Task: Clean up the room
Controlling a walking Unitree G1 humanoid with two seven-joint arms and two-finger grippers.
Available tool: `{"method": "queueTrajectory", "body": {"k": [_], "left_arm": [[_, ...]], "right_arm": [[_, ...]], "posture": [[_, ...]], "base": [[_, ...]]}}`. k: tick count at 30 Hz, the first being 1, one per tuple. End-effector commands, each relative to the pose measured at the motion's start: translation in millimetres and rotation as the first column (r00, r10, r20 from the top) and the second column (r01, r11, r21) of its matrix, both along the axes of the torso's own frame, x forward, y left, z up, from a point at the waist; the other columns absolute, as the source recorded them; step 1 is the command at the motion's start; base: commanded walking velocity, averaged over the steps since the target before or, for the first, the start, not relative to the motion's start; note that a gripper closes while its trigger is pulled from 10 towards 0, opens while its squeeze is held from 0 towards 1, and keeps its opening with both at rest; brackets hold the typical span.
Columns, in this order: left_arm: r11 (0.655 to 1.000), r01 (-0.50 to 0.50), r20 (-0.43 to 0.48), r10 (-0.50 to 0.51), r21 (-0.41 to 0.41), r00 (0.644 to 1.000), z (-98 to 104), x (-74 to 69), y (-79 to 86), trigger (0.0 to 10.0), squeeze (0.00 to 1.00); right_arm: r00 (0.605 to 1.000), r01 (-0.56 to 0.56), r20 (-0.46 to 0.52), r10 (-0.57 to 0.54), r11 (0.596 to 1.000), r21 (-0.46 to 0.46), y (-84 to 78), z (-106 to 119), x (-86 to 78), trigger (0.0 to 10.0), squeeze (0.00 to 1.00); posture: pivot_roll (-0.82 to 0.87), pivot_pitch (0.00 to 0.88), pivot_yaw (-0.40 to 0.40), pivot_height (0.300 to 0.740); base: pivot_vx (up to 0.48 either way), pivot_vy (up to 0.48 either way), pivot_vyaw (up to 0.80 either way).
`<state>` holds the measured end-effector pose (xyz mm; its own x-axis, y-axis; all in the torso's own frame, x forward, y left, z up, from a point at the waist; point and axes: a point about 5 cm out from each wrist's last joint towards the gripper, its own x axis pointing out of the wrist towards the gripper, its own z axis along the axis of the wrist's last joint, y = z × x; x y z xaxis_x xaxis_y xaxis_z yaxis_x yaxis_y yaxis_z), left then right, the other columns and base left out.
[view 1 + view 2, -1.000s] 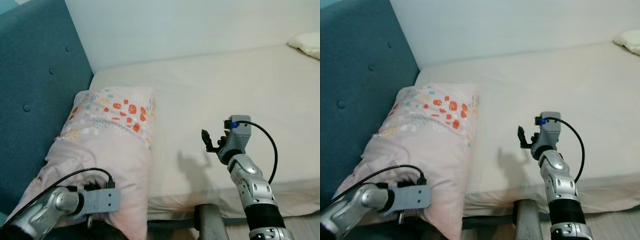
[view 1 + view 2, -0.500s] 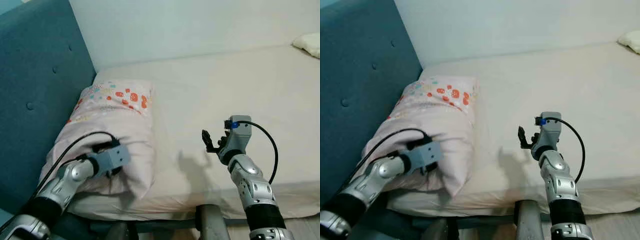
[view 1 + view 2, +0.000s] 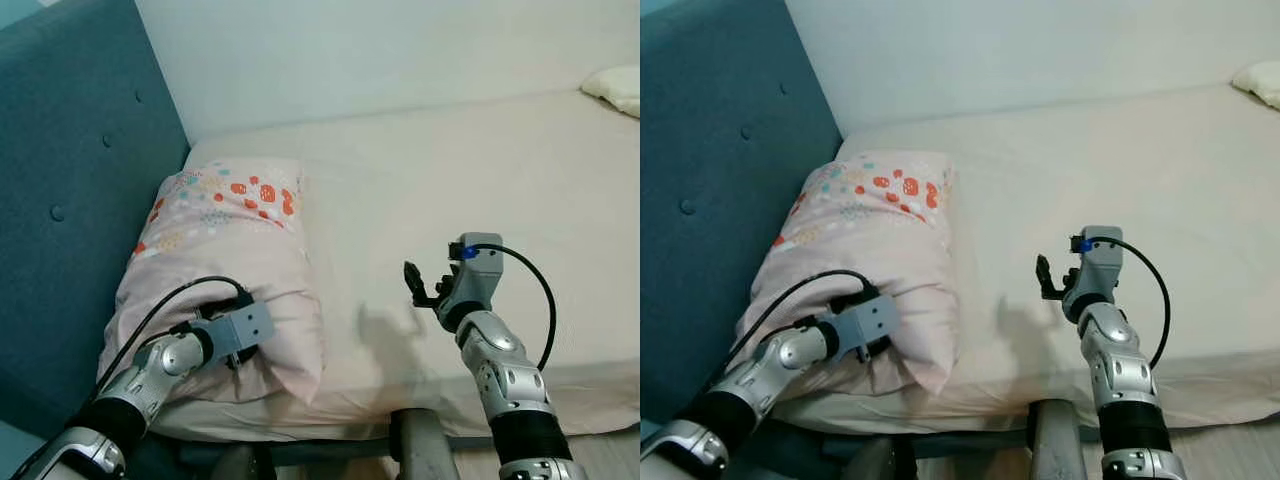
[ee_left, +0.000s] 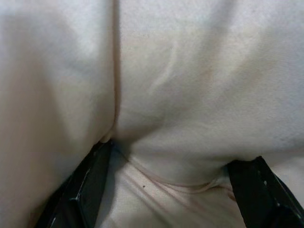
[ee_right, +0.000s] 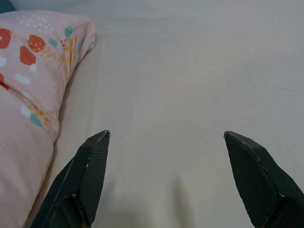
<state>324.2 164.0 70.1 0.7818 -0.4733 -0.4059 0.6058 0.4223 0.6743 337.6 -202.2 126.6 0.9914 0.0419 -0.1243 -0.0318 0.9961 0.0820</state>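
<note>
**Inspector A:** Left wrist view, what is recorded?

**Inspector B:** The left end effector [image 4: 168, 190] is pressed into the pale pink pillow [image 4: 190, 80]. Two black fingers [image 4: 83, 187] stand apart, with a bulge of fabric between them.

**Inspector A:** Fabric condition?

**Inspector B:** Creased. One deep fold runs away from one finger; a seam edge crosses between the fingers.

Two silver, segmented arms with black forearm bands are seen. A grey box housing is carried at each wrist, fed by a looping black cable. The right hand [image 3: 412, 283] is tipped with black fingers [image 5: 88, 175]; a blue mark is borne atop its housing.
</note>
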Motion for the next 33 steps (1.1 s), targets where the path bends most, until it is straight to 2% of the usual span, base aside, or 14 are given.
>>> {"method": "queueTrajectory", "body": {"k": [1, 3, 6, 7, 10, 13, 15, 16, 17, 21, 23, 26, 29, 33], "left_arm": [[0.998, -0.017, -0.050, 0.020, 0.058, 0.999, -12, -6.1, 11.4, 10.0, 0.00], [0.995, -0.013, -0.099, 0.023, 0.099, 0.995, -14, -8.6, 25.1, 10.0, 0.00], [0.989, 0.080, -0.238, -0.049, 0.121, 0.970, -12, -19.3, 45.6, 10.0, 0.00], [0.989, 0.080, -0.238, -0.049, 0.121, 0.970, -12, -19.3, 45.6, 10.0, 0.00], [0.970, 0.208, -0.404, -0.141, 0.127, 0.904, -8, -37.4, 63.5, 10.0, 0.00], [0.944, 0.271, -0.480, -0.153, 0.189, 0.864, -1, -48.2, 79.3, 10.0, 0.00], [0.921, 0.320, -0.627, -0.118, 0.220, 0.770, 6, -68.2, 98.2, 10.0, 0.00], [0.921, 0.320, -0.627, -0.118, 0.220, 0.770, 6, -68.2, 98.2, 10.0, 0.00], [0.916, 0.346, -0.706, -0.106, 0.205, 0.700, 9, -81.4, 103.8, 10.0, 0.00], [0.907, 0.357, -0.739, -0.080, 0.225, 0.669, -7, -88.3, 107.0, 10.0, 0.00], [0.902, 0.356, -0.745, -0.061, 0.244, 0.665, -13, -89.3, 109.3, 10.0, 0.00], [0.890, 0.314, -0.719, 0.023, 0.331, 0.694, -26, -84.2, 116.2, 10.0, 0.00], [0.853, 0.216, -0.613, 0.144, 0.475, 0.777, -39, -70.0, 119.4, 10.0, 0.00], [0.822, 0.119, -0.438, 0.169, 0.557, 0.883, -37, -47.7, 109.8, 10.0, 0.00]], "right_arm": [[1.000, -0.011, -0.013, 0.011, 1.000, 0.013, 4.2, -2, -1.1, 10.0, 0.00], [1.000, -0.016, -0.013, 0.017, 1.000, 0.012, 5.0, -2, -0.7, 10.0, 0.00], [1.000, -0.019, -0.016, 0.019, 1.000, 0.010, 4.4, -2, -0.1, 10.0, 0.00], [1.000, -0.019, -0.016, 0.019, 1.000, 0.010, 4.4, -2, -0.1, 10.0, 0.00], [1.000, -0.021, -0.018, 0.021, 1.000, 0.010, 4.4, -2, 0.8, 10.0, 0.00], [1.000, -0.024, -0.017, 0.025, 1.000, 0.009, 5.7, -2, 1.5, 10.0, 0.00], [1.000, -0.026, -0.015, 0.026, 1.000, 0.010, 6.6, -2, 1.5, 10.0, 0.00], [1.000, -0.026, -0.015, 0.026, 1.000, 0.010, 6.6, -2, 1.5, 10.0, 0.00], [1.000, -0.025, -0.015, 0.026, 1.000, 0.011, 6.3, -2, 0.9, 10.0, 0.00], [1.000, -0.015, -0.022, 0.016, 1.000, 0.010, 3.1, -4, -1.5, 10.0, 0.00], [1.000, -0.013, -0.023, 0.013, 1.000, 0.010, 2.4, -5, -2.0, 10.0, 0.00], [1.000, -0.010, -0.021, 0.010, 1.000, 0.010, 1.3, -4, -2.8, 10.0, 0.00], [1.000, -0.005, -0.020, 0.005, 1.000, 0.008, -0.4, -3, -3.7, 10.0, 0.00], [1.000, 0.000, -0.018, 0.000, 1.000, 0.006, -1.4, -3, -3.9, 10.0, 0.00]], "posture": [[-0.11, 0.132, 0.105, 0.582], [-0.11, 0.129, 0.104, 0.582], [-0.10, 0.126, 0.100, 0.582], [-0.10, 0.126, 0.100, 0.582], [-0.09, 0.123, 0.098, 0.582], [-0.09, 0.122, 0.101, 0.582], [-0.09, 0.122, 0.102, 0.582], [-0.09, 0.122, 0.102, 0.582], [-0.09, 0.126, 0.101, 0.582], [-0.09, 0.133, 0.103, 0.582], [-0.09, 0.133, 0.103, 0.582], [-0.10, 0.138, 0.104, 0.582], [-0.10, 0.143, 0.102, 0.582], [-0.11, 0.143, 0.104, 0.582]], "base": [[0.000, 0.000, 0.00], [0.000, 0.000, 0.00], [0.000, 0.000, 0.00], [0.000, 0.000, 0.00], [0.000, 0.000, 0.00], [0.000, 0.000, 0.00], [0.000, 0.000, 0.00], [0.000, 0.000, 0.00], [0.000, 0.000, 0.00], [0.000, 0.000, 0.00], [0.000, 0.000, 0.00], [0.000, 0.000, 0.00], [0.000, 0.000, 0.00], [0.000, 0.000, 0.00]]}}
